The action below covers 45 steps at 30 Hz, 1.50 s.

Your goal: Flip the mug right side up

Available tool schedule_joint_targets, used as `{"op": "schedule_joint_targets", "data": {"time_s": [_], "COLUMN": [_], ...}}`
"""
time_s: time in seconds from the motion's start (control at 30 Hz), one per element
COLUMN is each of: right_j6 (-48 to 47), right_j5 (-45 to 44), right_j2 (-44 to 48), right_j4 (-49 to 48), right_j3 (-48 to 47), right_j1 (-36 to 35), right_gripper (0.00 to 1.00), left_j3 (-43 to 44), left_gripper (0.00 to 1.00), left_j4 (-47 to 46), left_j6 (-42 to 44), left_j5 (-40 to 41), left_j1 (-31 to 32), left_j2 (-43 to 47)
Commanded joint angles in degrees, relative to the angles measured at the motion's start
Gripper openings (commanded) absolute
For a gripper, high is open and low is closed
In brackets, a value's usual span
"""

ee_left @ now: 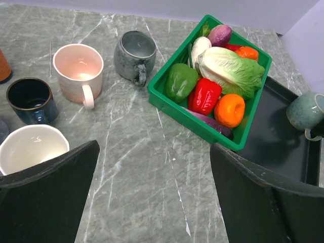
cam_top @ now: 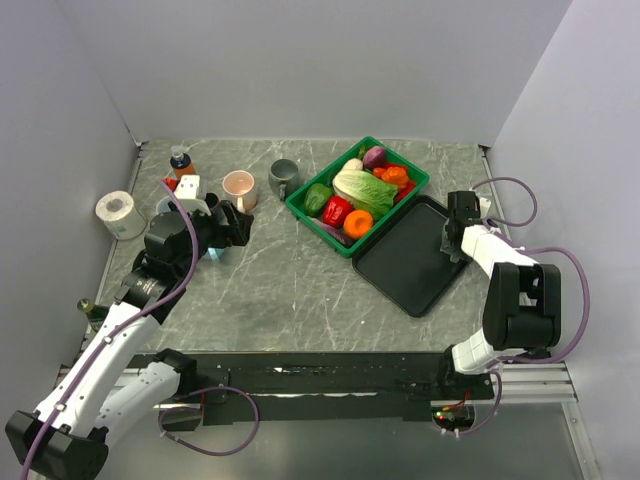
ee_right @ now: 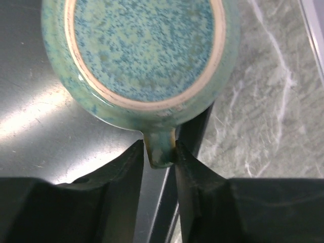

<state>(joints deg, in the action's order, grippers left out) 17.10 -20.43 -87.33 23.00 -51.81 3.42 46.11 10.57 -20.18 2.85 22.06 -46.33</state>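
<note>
1. Three plain pale walls close in a counter (cam_top: 270, 290) of grey-green stone with white veins.
2. At the far left a roll of paper (cam_top: 120, 213) stands against the wall. A small bottle (cam_top: 181, 160) stands farther back.
3. The left gripper (ee_left: 154, 162) hangs over the left part of the counter, its jaws spread wide and holding nothing. Near it sit a white cup (ee_left: 31, 149) and a dark blue cup (ee_left: 30, 100), both mouth up.
4. Behind them a pink mug (ee_left: 78, 71) and a grey mug (ee_left: 134, 53) stand near each other without touching.
5. Right of centre, a green basket (ee_left: 172, 109) sits at an angle, packed with lettuce, peppers and other vegetables.
6. A black tray (cam_top: 400, 270) lies just beside the basket on its right, bare and glossy.
7. The teal mug (ee_right: 144, 50) is at the tray's right edge, its speckled base turned toward the wrist camera. The frames do not show whether it rests on the tray or is lifted.
8. The right gripper (ee_right: 161, 152) has its jaws drawn narrow, one on each side of the mug's handle (ee_right: 160, 144), not yet pinching it.
</note>
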Motion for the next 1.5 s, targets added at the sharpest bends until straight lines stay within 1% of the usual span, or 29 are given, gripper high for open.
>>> {"op": "schedule_joint_targets", "data": {"time_s": [0.0,0.23,0.33,0.4,0.5,0.53,0.57,0.7,0.83,0.93,0.97,1.03,1.07,1.17,1.2,1.27,1.3,1.33,1.4,1.47], "right_j6": [1.4,1.3,1.2,1.2,0.8,0.7,0.7,1.2,4.2,7.2,8.0,10.6,11.4,14.2,14.8,17.6,18.8,21.2,23.2,25.7], "right_j5": [0.3,0.6,0.6,0.8,3.4,4.0,4.3,5.8,10.5,14.7,18.5,22.2,26.0,31.6,36.5,40.5,44.2,45.7,49.7,51.8], "right_j2": [-0.6,-0.9,-1.4,-1.7,-1.6,-1.5,-1.1,0.2,3.2,8.6,9.8,14.0,15.3,20.2,21.1,24.0,24.7,25.8,26.7,27.9], "right_j4": [-1.2,-2.1,-2.5,-2.8,-2.9,-3.1,-3.1,-2.9,-2.5,-3.1,-3.5,-4.5,-5.6,-8.6,-9.5,-11.8,-13.8,-14.5,-16.3,-17.9], "right_j3": [-2.5,-2.2,-2.2,-2.2,-2.2,-2.2,-2.1,-2.2,-2.5,-2.4,-2.2,-1.9,-1.6,-1.4,-1.2,-0.7,-0.4,-0.3,-0.4,0.1], "right_j1": [0.4,1.1,1.4,1.6,1.8,1.8,1.8,1.8,1.8,1.8,1.9,1.8,1.8,1.8,1.8,1.8,1.6,1.5,1.2,0.7], "right_gripper": [0.43,0.45,0.39,0.34,0.22,0.09,0.00,0.00,0.00,0.00,0.00,0.00,0.00,0.00,0.00,0.00,0.00,0.00,0.00,0.00], "left_j3": [-0.2,-0.2,-0.2,-0.2,-0.2,-0.3,-0.2,-0.4,-0.4,0.0,0.1,0.6,0.6,0.6,0.5,0.3,0.3,0.3,0.8,1.2], "left_gripper": [0.96,0.96,0.96,0.96,0.96,0.96,0.96,0.96,0.96,0.96,0.96,0.96,0.96,0.96,0.96,0.96,0.96,0.96,0.96,0.96], "left_j4": [-1.7,-1.7,-1.7,-1.7,-1.7,-1.7,-1.7,-2.0,-2.7,-2.7,-2.9,-3.3,-3.9,-5.1,-6.5,-8.3,-10.1,-10.1,-12.8,-14.7], "left_j6": [0.8,0.8,0.8,0.8,0.8,0.8,0.8,0.4,-0.1,-0.8,-1.4,-2.3,-3.4,-6.2,-7.1,-9.9,-10.8,-11.8,-14.2,-15.8], "left_j5": [0.0,0.0,0.0,0.0,0.0,0.0,-0.1,-1.0,-2.4,-4.2,-4.9,-7.6,-8.8,-13.4,-14.9,-19.3,-20.9,-22.1,-25.3,-28.7], "left_j1": [-0.3,-0.3,-0.3,-0.3,-0.3,-0.3,-0.3,-0.3,-0.3,-0.4,-0.3,-0.3,-0.3,-0.3,-0.3,-0.3,-0.3,-0.3,-0.3,-0.3], "left_j2": [1.1,0.9,0.8,0.9,0.8,0.9,0.9,1.0,0.7,0.3,0.0,-0.4,-0.5,-1.5,-1.7,-2.6,-2.9,-3.7,-4.6,-6.0]}}
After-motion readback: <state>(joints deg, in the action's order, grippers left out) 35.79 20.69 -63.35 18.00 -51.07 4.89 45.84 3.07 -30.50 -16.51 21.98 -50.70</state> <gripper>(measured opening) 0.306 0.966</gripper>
